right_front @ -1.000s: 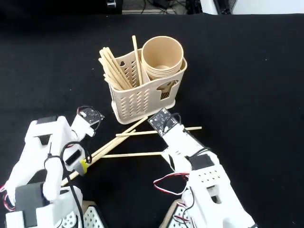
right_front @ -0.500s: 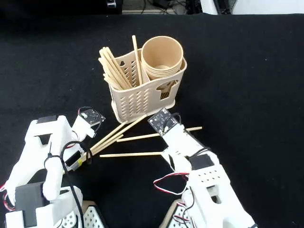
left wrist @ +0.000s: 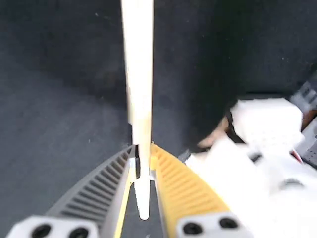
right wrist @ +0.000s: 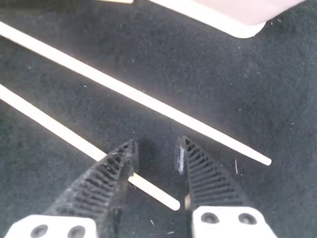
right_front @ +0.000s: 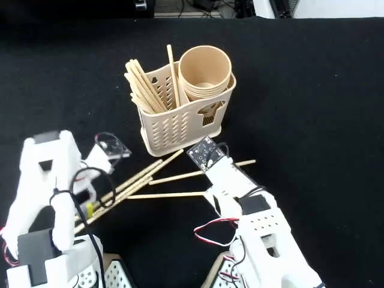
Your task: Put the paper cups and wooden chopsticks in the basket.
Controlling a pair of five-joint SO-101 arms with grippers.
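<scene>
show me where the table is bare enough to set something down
Bare cloth lies right of the basket and right arm, left of the basket past the left arm, and behind the basket. Crowded: the strip between basket and arms, where chopsticks lie fanned.

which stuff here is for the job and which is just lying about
Job: basket; paper cups inside it; stored chopsticks; loose chopsticks; held chopsticks in the left gripper.
Lying about: black table cover.
</scene>
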